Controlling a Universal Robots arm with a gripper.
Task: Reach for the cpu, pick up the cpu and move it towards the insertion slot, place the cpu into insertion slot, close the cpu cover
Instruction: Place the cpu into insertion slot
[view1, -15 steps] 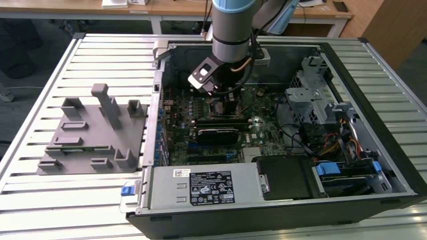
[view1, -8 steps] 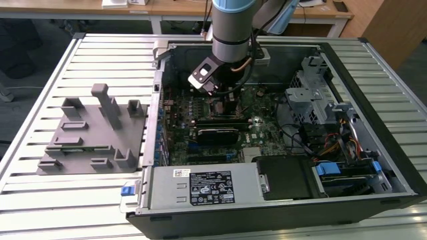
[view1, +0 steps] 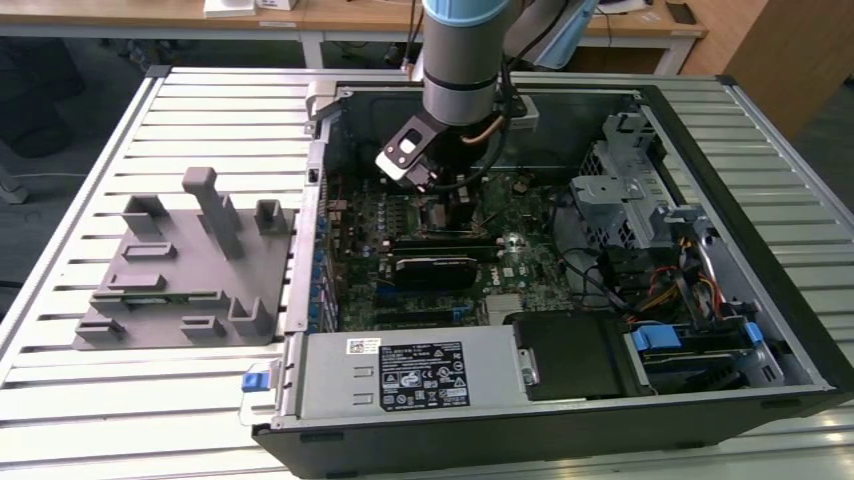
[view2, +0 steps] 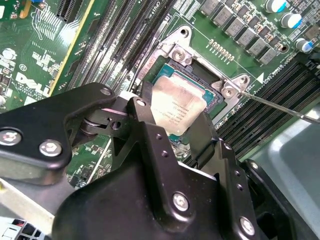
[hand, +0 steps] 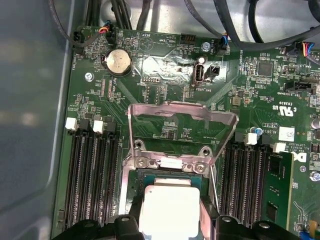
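Hanging down into the open computer case, the arm sets its gripper over the middle of the green motherboard, towards the far side of the case in the exterior view. In both wrist views the black fingers are spread wide at two opposite edges of the chip, whose silvery top faces up. The chip sits right over the square socket; whether it is fully seated cannot be told. The metal cover stands swung up and open on the far side of the socket, its cut-out centre showing the board behind it, and its thin wire lever sticks out beside the socket, unlatched. Long black memory slots run on either side of the socket. On the slatted table, at the exterior view's left of the case, lies a grey fixture, well apart from the gripper.
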